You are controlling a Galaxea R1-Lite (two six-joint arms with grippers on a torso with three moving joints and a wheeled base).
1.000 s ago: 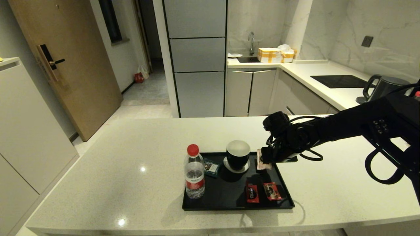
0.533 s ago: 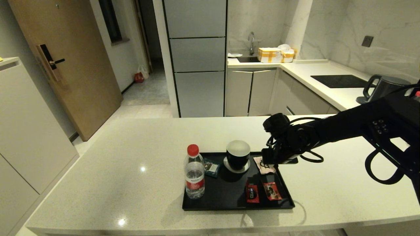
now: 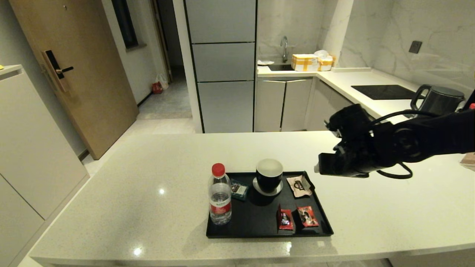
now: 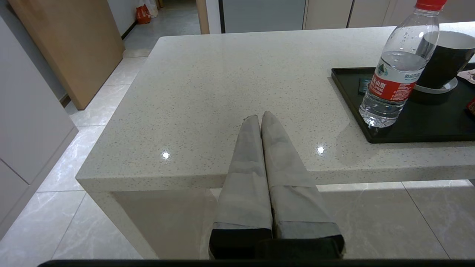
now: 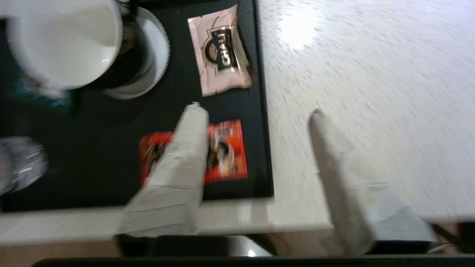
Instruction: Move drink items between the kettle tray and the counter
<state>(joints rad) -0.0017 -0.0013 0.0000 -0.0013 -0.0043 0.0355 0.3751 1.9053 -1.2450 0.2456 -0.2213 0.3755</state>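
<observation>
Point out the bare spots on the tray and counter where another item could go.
On the tray, the bare black floor lies between the water bottle and the two red sachets, in front of the cup. The right half is crowded by the beige sachet. The counter left of the tray is bare.

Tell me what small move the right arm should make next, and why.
Probably keep lifting clear, then swing away from the tray. The right gripper is open and empty above the tray edge, and the beige sachet already lies on the tray, so nothing on the tray looks left to handle.
</observation>
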